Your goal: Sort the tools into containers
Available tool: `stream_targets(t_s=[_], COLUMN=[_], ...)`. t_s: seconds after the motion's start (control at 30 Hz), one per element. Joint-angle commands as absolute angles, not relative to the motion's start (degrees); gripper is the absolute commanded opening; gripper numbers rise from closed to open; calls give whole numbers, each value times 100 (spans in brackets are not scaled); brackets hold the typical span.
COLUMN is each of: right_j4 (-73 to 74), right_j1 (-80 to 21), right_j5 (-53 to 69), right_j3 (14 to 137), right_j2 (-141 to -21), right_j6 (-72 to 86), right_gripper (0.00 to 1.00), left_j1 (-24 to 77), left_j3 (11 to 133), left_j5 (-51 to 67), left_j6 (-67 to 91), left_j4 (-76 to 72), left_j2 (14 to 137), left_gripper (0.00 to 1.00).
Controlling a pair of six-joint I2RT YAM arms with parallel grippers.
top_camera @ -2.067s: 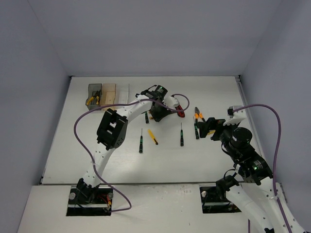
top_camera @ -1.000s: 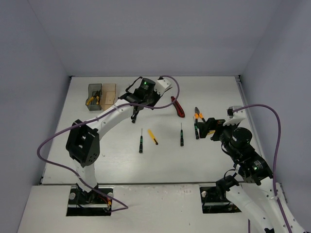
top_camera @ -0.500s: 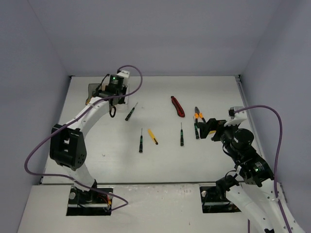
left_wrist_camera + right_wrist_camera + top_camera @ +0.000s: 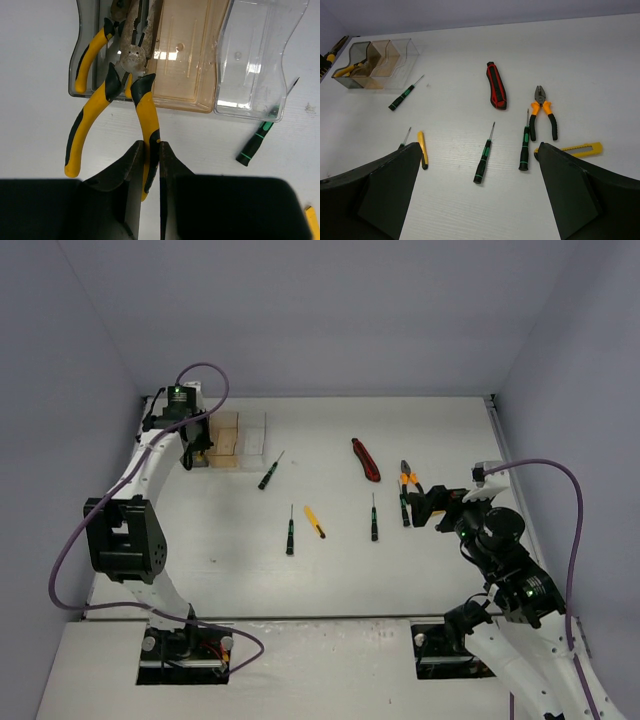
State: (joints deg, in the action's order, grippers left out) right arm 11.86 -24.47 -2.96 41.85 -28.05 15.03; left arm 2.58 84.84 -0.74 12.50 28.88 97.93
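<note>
In the left wrist view, the left gripper [image 4: 149,146] is seen clamped on one handle of a pair of yellow-and-black pliers [image 4: 142,107]. Their head is placed over the smoky grey bin [image 4: 80,75] in the upper left of the frame. A second pair of pliers [image 4: 92,52] is shown lying inside that bin. The amber bin [image 4: 185,55] and the clear bin [image 4: 255,60] are set touching in a row to its right, and a green-and-black screwdriver [image 4: 255,145] lies just below the clear one. From above, this grip is hidden by the arm.

In the right wrist view the loose tools are laid out plainly: a red-handled knife [image 4: 496,85], orange pliers [image 4: 542,112], a yellow utility knife [image 4: 575,149], two more screwdrivers [image 4: 484,155] [image 4: 524,145] and a short yellow tool [image 4: 421,149]. The fingers of the right gripper [image 4: 428,504] are held wide apart, with nothing between them.

The white table [image 4: 450,570] is enclosed by pale lavender walls [image 4: 320,310]. The bins are kept near its upper left corner, and bare surface is left along the lower edge.
</note>
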Motion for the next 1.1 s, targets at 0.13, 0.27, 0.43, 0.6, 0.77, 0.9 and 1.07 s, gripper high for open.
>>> stream_targets(t_s=[0.13,0.27,0.43,0.6,0.77,0.9,1.07], right_j4=[870,870,870,870,870,870,874], right_j1=[-2496,-2505,-2500,-2505,-2505,-2496,-2505], right_j5=[-253,-271,-272,-266,-290,-285,-267], right_j3=[4192,4187,4175,4182,4175,4171,4166], right_j2=[-2777,-2772,-2770,-2791,-2772,-2786,-2818], right_j6=[1503,1512,1516,1521,1529,1538,1538], right_gripper=[100,100,100,100,100,100,100], left_j1=[-327,-481,-674,-692,-679,-604,-589], left_j3=[9519,9738,9986,10276,10481,10447,10498], left_j5=[387,508,682,799,951,926,799], left_j6=[1498,1591,1612,1534,1571,1600,1605], left_j4=[3103,3268,3316,3438,3540,3546,3590], left_j2=[10402,10747,11026,11251,11488,11465,11556], left_gripper=[0,0,0,0,0,0,0])
